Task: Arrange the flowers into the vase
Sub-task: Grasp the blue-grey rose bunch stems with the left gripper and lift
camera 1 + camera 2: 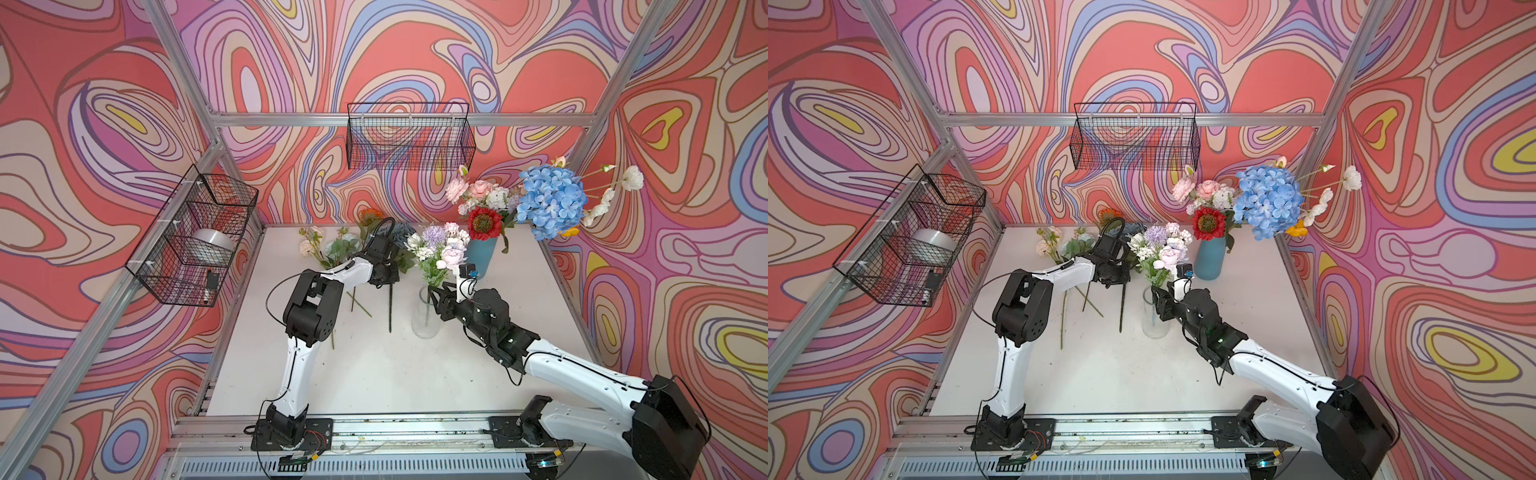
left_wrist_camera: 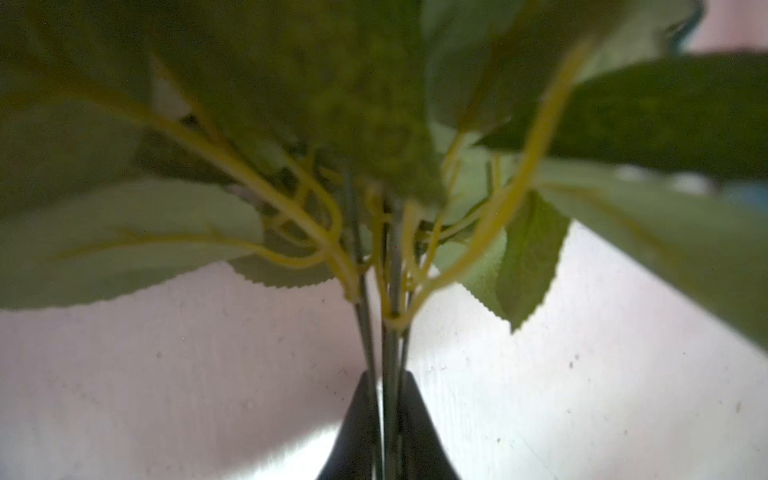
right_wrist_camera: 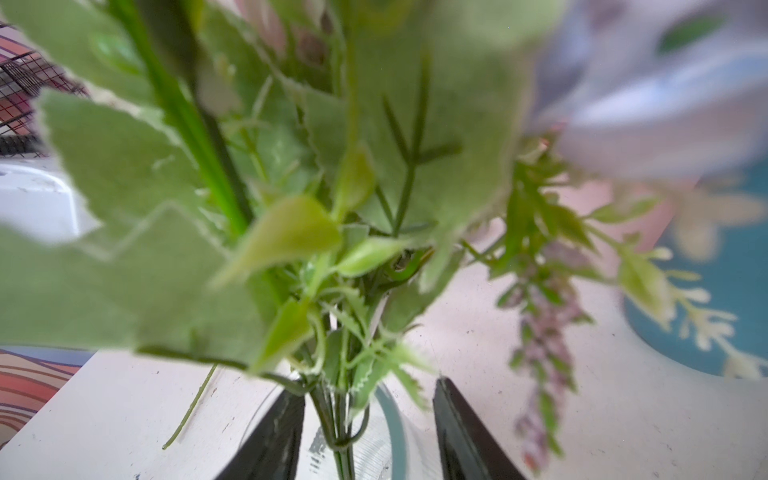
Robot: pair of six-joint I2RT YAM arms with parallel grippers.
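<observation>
Left tool (image 2: 388,376): clamping dark stems (image 2: 390,340).
Right tool (image 3: 370,388): gaping round bouquet (image 3: 291,232).
Worktop (image 1: 374,365): lying white, speckled, under both tools.
Walls (image 1: 415,50): swirling pink-red beyond them.

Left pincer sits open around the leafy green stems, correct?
No: the left pincer is shut on the leafy green stems, not open around them. The left wrist view shows it clamped tight against them.

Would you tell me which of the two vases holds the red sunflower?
The blue vase at the back; the clear glass vase in front holds a pale lilac-white bunch instead.
</observation>
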